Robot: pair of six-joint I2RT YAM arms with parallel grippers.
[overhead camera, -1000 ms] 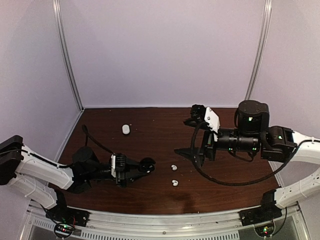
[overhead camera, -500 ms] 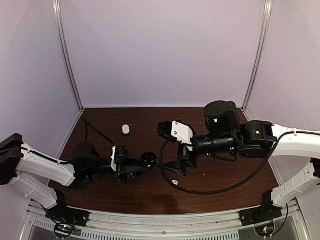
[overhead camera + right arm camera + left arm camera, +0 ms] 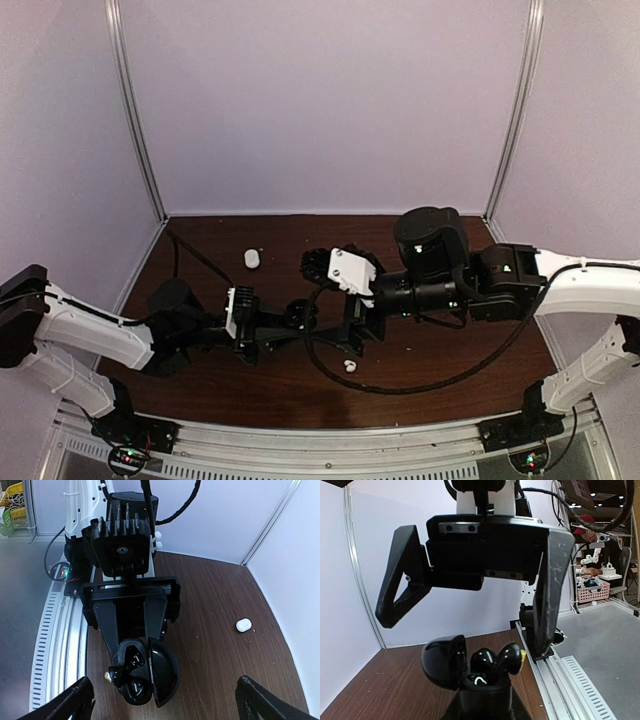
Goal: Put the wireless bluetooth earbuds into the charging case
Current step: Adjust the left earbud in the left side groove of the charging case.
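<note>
Left gripper (image 3: 131, 662): clamped on the black case (image 3: 482, 692), holding it lid-open towards the other arm.
Right gripper (image 3: 465, 630): jaws wide, empty, probably poised to seat the black earbuds (image 3: 507, 657).

No legible text or markings

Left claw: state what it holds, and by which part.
The left claw grips the open black charging case by its lower body, one finger on each side. The right claw is open and holds nothing.
</note>
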